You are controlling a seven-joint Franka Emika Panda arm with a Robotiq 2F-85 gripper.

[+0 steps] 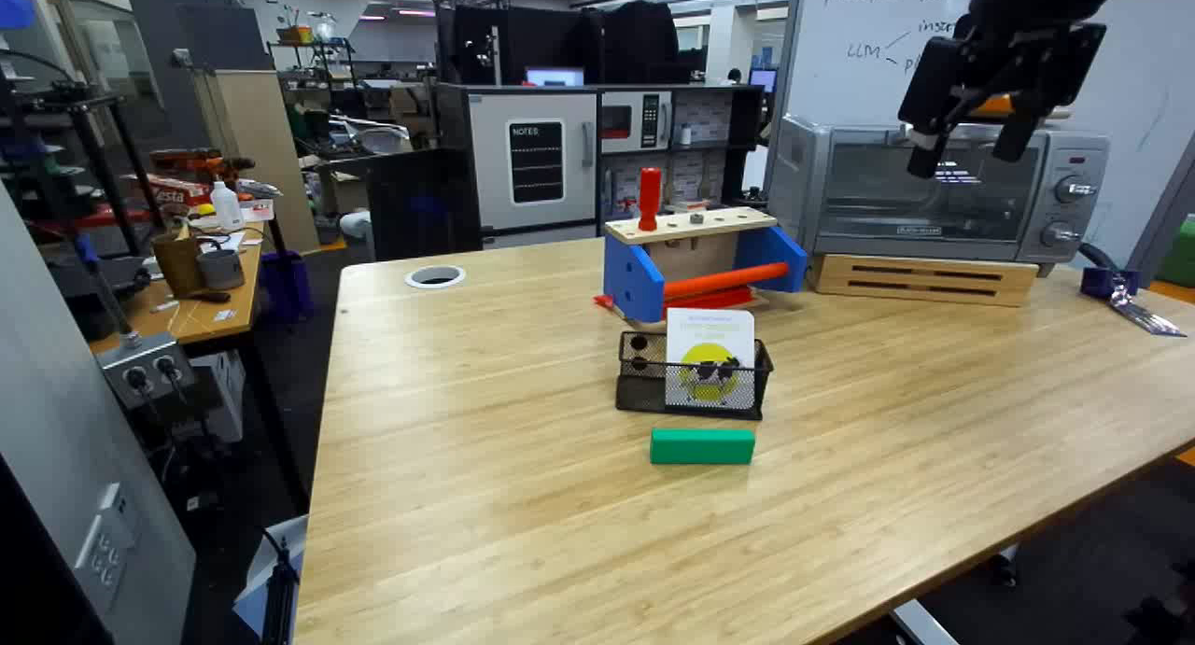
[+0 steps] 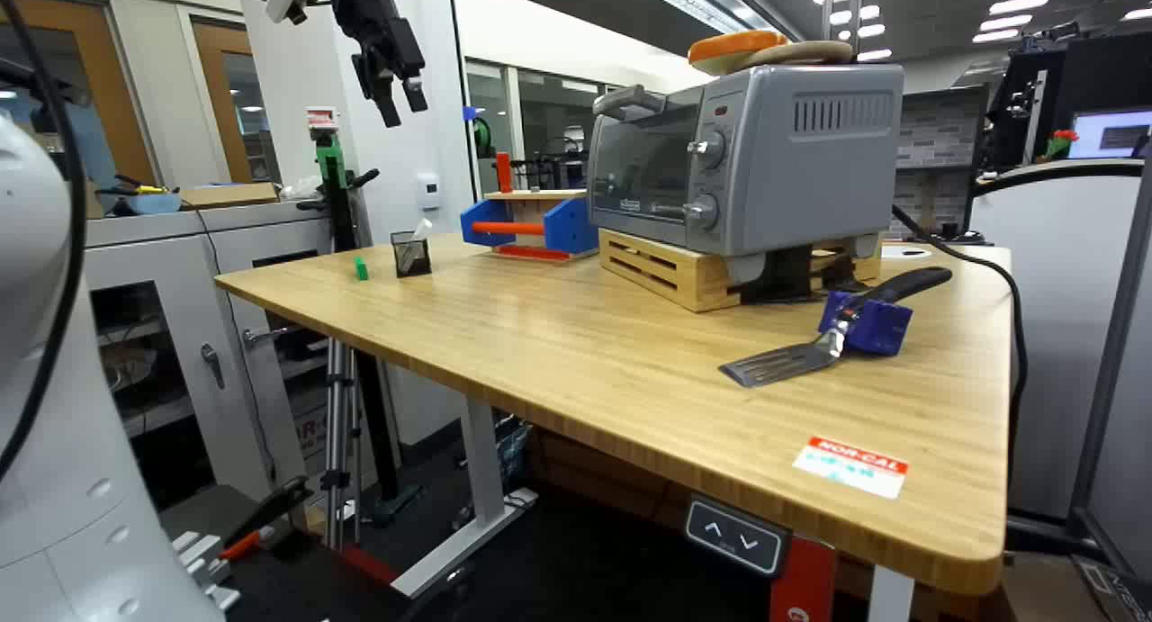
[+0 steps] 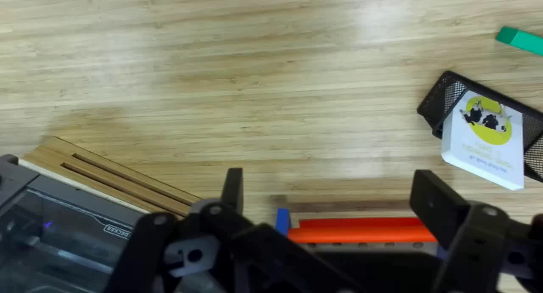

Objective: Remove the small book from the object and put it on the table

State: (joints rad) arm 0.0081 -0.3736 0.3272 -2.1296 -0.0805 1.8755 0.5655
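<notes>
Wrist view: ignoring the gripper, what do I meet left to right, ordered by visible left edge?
Toaster oven → slotted wooden stand → blue and orange-red toy → dark mesh rack → small book → green block, cut off by the frame.

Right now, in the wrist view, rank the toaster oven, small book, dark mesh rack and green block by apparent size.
Toaster oven, largest, though cut off by the frame.
Small book and dark mesh rack: unsure, as the book hides part of the rack, which also runs out of frame.
Green block, smallest, also cut off.
</notes>
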